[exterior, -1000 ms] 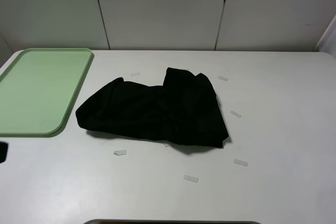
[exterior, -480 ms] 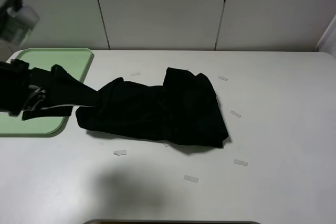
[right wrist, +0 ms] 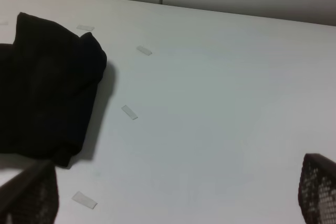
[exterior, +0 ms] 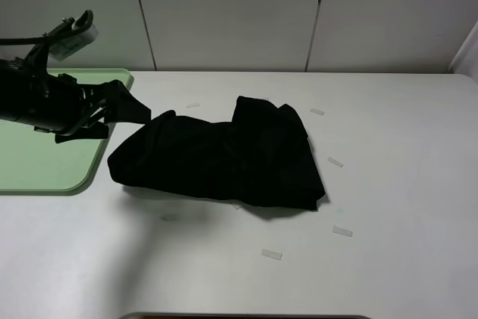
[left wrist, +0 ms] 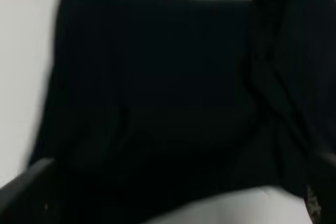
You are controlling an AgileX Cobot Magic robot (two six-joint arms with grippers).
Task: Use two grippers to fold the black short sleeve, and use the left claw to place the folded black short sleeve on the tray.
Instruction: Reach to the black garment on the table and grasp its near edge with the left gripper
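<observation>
From above, the black short sleeve lies crumpled mid-table, just beside the tray. The left claw hangs at its tray-side end, still well above it. The blurred left wrist view shows dark cloth between spread jaws. In the right wrist view, the right gripper stands wide open over the table, empty, near the garment's edge.

High overview, wrist close-ups, shared shirt

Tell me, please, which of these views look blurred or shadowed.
Left wrist: the black short sleeve is smeared throughout. Exterior high: sharp, with a faint shadow of the left arm on the table. Right wrist: clear, only the near jaws out of focus.
</observation>
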